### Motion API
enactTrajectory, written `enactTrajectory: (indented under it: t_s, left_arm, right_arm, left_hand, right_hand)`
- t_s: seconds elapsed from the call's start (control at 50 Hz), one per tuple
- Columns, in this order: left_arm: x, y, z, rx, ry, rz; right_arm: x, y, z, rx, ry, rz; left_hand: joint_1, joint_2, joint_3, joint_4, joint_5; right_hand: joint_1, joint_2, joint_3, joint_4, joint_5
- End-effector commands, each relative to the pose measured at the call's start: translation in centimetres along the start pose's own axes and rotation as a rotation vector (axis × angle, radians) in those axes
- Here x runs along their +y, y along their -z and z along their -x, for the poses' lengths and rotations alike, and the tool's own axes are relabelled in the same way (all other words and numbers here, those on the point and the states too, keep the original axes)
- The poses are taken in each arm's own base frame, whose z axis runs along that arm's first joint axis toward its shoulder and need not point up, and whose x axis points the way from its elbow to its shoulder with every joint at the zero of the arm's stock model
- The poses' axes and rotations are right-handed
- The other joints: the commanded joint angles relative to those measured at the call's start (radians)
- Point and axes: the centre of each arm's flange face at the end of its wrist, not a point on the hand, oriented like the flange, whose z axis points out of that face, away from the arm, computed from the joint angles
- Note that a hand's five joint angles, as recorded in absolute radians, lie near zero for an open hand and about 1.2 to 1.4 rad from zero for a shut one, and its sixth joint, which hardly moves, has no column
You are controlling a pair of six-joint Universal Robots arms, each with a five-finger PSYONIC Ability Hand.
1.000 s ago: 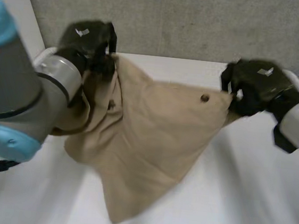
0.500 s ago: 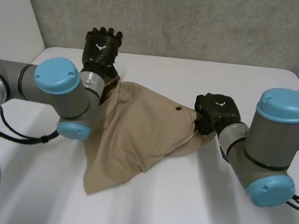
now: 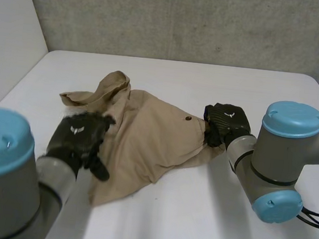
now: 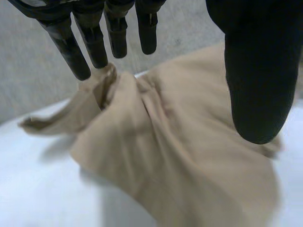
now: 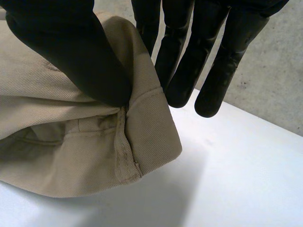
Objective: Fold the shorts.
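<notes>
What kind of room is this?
Probably a robot test lab, not a home: a white table, a plain concrete wall, and robot arms over tan shorts.

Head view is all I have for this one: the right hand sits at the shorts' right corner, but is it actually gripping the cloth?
Observer: Yes. In the right wrist view, the right hand pinches a seamed corner of the shorts between thumb and fingers.
Operator: And the left hand? From above I see just its back over the cloth's other side.
Observer: The left wrist view has the left hand open, with straight fingers and nothing held. The shorts lie past its fingertips, untouched.
</notes>
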Motion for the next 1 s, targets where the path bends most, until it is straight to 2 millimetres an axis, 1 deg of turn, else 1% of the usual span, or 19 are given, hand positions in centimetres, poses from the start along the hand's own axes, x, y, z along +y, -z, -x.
enactTrajectory:
  t_s: [0.02, 0.08, 0.16, 0.24, 0.42, 0.62, 0.64, 0.7, 0.86, 0.88, 0.94, 1.0]
  left_arm:
    - [3.4, 1.7, -1.6, 0.052, -0.002, 0.07]
    - [4.6, 1.0, -1.7, 0.04, -0.014, 0.095]
    - [5.5, 0.2, -1.6, 0.004, -0.019, 0.098]
    - [6.1, -0.5, -1.7, -0.017, -0.02, 0.094]
    - [7.0, -1.5, -2.0, -0.018, -0.027, 0.092]
    - [7.7, -2.0, -2.1, -0.017, -0.065, 0.107]
    - [7.7, -2.2, -2.2, -0.018, -0.069, 0.1]
    - [7.6, -2.4, -2.3, -0.017, -0.072, 0.082]
    - [7.3, -3.4, -2.1, -0.028, -0.135, 0.016]
    - [7.2, -3.6, -2.0, -0.033, -0.153, 0.009]
    - [7.0, -4.0, -1.7, -0.044, -0.182, 0.004]
    - [6.0, -4.4, -1.5, -0.054, -0.218, -0.021]
  right_arm:
    - [0.0, 0.1, 0.0, -0.002, 0.002, 0.001]
    - [0.0, 0.3, 0.0, -0.004, 0.002, 0.004]
    - [0.1, 0.4, 0.1, -0.006, 0.002, 0.009]
    - [0.1, 0.4, 0.1, -0.007, 0.004, 0.01]
    - [0.2, 0.5, 0.1, -0.008, 0.007, 0.015]
    - [0.1, 0.5, 0.1, -0.005, 0.008, 0.012]
    - [0.1, 0.5, 0.0, -0.003, 0.009, 0.012]
    - [0.1, 0.5, 0.0, -0.003, 0.011, 0.012]
    - [0.0, 0.5, 0.0, -0.003, 0.022, 0.007]
    - [-0.1, 0.5, 0.0, -0.003, 0.035, 0.006]
    - [-0.7, 0.6, -0.1, -0.003, 0.074, -0.007]
    - [-1.7, 1.1, -0.2, 0.002, 0.146, -0.028]
  left_hand:
    - [0.103, 0.107, 0.109, 0.111, 0.113]
    - [0.182, 0.186, 0.188, 0.19, 0.192]
    - [0.243, 0.247, 0.25, 0.252, 0.253]
    - [0.247, 0.25, 0.253, 0.255, 0.257]
    - [0.252, 0.256, 0.259, 0.261, 0.262]
    - [0.276, 0.28, 0.282, 0.284, 0.286]
    - [0.346, 0.35, 0.352, 0.354, 0.356]
    - [0.463, 0.467, 0.47, 0.472, 0.473]
    - [1.065, 1.069, 1.071, 1.073, 1.075]
    - [1.103, 1.107, 1.109, 1.111, 1.113]
    - [1.103, 1.107, 1.11, 1.112, 1.113]
    - [1.103, 1.107, 1.11, 1.112, 1.113]
  right_hand:
    - [0.441, 0.226, 0.212, 0.21, 0.232]
    - [0.441, 0.226, 0.212, 0.21, 0.232]
    - [0.441, 0.226, 0.212, 0.21, 0.232]
    - [0.441, 0.226, 0.212, 0.21, 0.232]
    - [0.441, 0.226, 0.212, 0.21, 0.232]
    - [0.441, 0.226, 0.212, 0.21, 0.232]
    - [0.441, 0.226, 0.212, 0.21, 0.232]
    - [0.441, 0.226, 0.212, 0.21, 0.232]
    - [0.441, 0.226, 0.212, 0.21, 0.232]
    - [0.441, 0.226, 0.212, 0.21, 0.232]
    - [0.441, 0.226, 0.212, 0.21, 0.232]
    - [0.441, 0.226, 0.212, 0.21, 0.232]
